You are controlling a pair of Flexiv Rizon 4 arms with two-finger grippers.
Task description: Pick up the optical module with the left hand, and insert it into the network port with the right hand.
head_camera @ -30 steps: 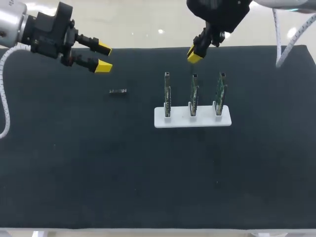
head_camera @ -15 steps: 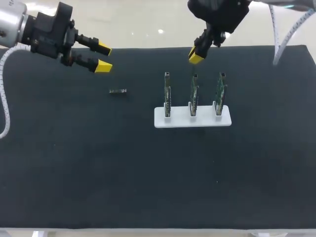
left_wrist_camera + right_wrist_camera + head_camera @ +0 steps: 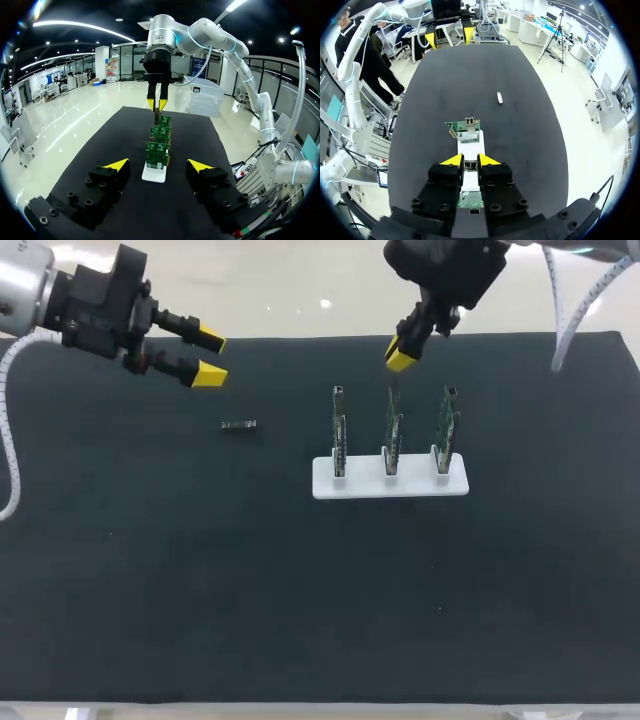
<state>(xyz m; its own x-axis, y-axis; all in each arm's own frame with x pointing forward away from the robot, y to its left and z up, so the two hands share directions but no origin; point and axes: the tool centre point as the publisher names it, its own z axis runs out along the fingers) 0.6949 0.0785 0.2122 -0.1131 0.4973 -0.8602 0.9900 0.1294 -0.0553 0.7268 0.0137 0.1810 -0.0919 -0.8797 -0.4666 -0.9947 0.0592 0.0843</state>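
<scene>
The optical module (image 3: 238, 425), a small dark bar, lies flat on the black table, also seen in the right wrist view (image 3: 499, 98). My left gripper (image 3: 210, 357) hovers open above and to the left of it, with nothing between its fingers (image 3: 157, 165). A white base (image 3: 365, 485) holds three upright green boards with network ports; the middle board (image 3: 393, 430) stands under my right gripper (image 3: 402, 355). In the right wrist view that gripper (image 3: 470, 160) keeps only a narrow gap and holds another small optical module in it.
The black mat (image 3: 200, 590) covers the whole table. The other two boards (image 3: 338, 430) (image 3: 445, 430) flank the middle one. A white cable (image 3: 575, 330) hangs from my right arm over the far right corner.
My right gripper has drifted slightly to the right above the boards. The left arm and the module have not moved.
</scene>
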